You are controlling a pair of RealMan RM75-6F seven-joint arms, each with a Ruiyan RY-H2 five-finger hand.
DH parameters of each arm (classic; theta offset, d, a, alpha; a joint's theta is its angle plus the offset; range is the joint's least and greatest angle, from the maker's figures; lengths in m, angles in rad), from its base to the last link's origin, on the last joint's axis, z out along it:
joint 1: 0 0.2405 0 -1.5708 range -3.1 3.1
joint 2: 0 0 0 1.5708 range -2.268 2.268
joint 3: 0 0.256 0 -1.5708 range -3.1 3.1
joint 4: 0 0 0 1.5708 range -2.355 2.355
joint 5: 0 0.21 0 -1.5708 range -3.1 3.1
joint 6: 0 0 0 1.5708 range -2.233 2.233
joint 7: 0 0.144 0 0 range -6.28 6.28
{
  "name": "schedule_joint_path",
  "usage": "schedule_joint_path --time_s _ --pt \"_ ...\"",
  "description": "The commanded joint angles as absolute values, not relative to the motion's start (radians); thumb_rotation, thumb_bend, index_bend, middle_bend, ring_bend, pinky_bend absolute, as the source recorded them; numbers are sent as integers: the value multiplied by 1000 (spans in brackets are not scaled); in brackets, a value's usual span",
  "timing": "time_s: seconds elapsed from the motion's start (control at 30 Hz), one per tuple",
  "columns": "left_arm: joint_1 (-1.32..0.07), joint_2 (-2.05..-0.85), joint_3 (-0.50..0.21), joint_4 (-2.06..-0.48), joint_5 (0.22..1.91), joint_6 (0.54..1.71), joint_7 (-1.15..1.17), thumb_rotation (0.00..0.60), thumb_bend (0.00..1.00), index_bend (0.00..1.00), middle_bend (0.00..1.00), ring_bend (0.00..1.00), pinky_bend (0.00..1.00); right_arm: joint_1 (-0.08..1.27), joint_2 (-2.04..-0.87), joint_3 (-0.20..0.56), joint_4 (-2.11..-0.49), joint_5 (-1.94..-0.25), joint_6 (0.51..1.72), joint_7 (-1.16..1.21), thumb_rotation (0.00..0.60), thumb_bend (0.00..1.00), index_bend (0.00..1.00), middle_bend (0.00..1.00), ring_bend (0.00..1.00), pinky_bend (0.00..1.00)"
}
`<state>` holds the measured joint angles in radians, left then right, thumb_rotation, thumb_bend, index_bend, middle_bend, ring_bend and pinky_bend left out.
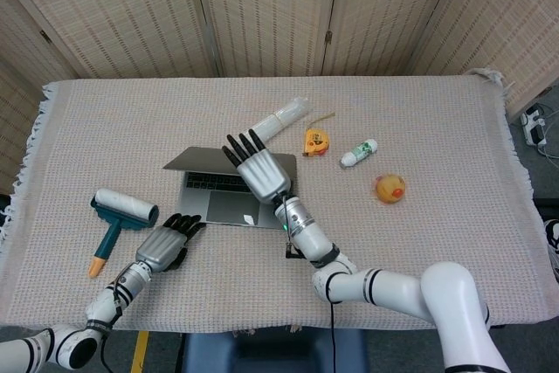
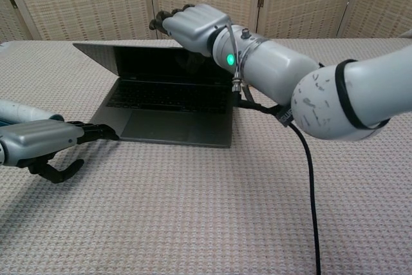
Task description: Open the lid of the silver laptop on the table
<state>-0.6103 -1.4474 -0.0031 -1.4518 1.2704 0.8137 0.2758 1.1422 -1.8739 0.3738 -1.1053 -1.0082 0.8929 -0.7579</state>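
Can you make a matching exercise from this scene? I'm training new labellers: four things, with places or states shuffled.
Things:
1. laptop
2. lint roller
3. tape measure
4. left hand

Places or states:
A. orange, behind the laptop's right side
B. lid partly raised, keyboard showing
C. by the laptop's front left corner
D. lying at the table's left side

Pairs: 1-B, 2-D, 3-A, 4-C
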Motion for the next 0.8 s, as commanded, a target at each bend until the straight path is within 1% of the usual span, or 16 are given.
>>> schedule_joint_path --time_s 0.03,0.27,0.8 --pt "-611 -1446 -1 -1454 1268 816 279 600 740 7 94 0 0 1148 -1851 394 -1101 -980 889 -756 600 635 0 0 0 0" --pt "-612 -1442 2 -1465 1259 822 288 600 740 8 94 0 0 1173 -1828 421 -1045 -934 868 -736 600 635 0 0 0 0" --pt "-617 -1431 8 -1487 1235 833 316 600 740 9 94 0 0 1250 -1832 459 -861 -855 814 -693 600 635 0 0 0 0"
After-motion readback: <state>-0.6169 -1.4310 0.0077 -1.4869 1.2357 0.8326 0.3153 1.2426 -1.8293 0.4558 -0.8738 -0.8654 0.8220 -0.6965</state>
